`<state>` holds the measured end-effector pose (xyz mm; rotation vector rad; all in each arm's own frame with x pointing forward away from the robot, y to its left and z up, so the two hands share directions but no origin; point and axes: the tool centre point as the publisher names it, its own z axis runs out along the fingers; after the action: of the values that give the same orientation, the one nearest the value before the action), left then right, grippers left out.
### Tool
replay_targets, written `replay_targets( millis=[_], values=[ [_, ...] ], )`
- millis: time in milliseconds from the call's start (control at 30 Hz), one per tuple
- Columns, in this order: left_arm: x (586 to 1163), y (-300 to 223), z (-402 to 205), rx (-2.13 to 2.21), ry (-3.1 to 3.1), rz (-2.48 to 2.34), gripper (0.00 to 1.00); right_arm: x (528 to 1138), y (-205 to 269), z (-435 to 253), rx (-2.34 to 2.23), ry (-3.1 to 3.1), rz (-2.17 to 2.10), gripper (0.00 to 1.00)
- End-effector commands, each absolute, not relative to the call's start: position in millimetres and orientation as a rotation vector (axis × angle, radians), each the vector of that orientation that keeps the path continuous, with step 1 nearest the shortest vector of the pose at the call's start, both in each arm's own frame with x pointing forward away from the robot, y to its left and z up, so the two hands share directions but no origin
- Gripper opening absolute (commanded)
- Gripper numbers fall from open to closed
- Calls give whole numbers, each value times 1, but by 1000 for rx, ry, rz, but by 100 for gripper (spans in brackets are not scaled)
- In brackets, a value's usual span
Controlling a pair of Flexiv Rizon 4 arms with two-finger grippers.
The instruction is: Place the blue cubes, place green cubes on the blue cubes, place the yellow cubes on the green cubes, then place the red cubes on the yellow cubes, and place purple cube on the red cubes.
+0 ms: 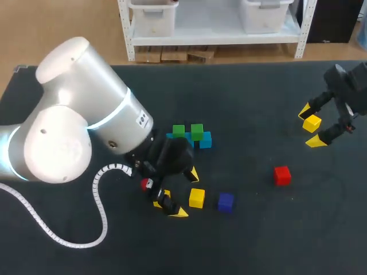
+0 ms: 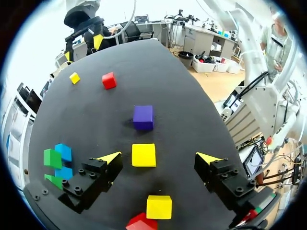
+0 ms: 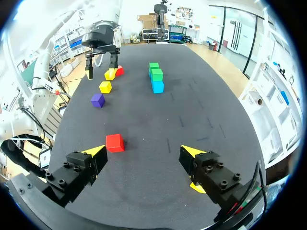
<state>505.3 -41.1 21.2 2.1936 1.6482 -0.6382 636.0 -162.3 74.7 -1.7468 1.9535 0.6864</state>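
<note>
Two blue cubes (image 1: 205,141) stand side by side at mid-table, each with a green cube (image 1: 197,132) on top. My left gripper (image 1: 186,193) is open just in front of them, with a yellow cube (image 2: 144,155) on the table between its fingertips and untouched. A second yellow cube (image 2: 159,207) and a red cube (image 2: 141,223) lie under its wrist. The purple cube (image 1: 226,202) sits just beyond the first yellow one. Another red cube (image 1: 281,175) lies alone to the right. My right gripper (image 1: 310,126) hangs open over a third yellow cube (image 1: 312,123) at the far right.
The left arm's large body (image 1: 69,114) and its white cable (image 1: 86,229) cover the table's left side. The dark table top (image 1: 252,91) runs back to its far edge.
</note>
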Motion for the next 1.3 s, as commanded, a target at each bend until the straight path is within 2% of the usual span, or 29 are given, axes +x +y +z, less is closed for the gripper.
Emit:
replay_targets(
  millis=[33,1167,1233,1300],
  values=[
    [513,-46,17,2213,1653,-635,100,635,-163,75,-1746,1951,687,100],
    [526,-57,-1,2239,1752,-568,99,635,-163,75,-1746,1951,687,100],
    [526,-57,0,2238,1751,-566,85,635,-163,75,-1746,1951,687,100],
    [526,-58,-1,2240,1751,-563,55,635,-163,75,-1746,1951,687,100]
  ],
)
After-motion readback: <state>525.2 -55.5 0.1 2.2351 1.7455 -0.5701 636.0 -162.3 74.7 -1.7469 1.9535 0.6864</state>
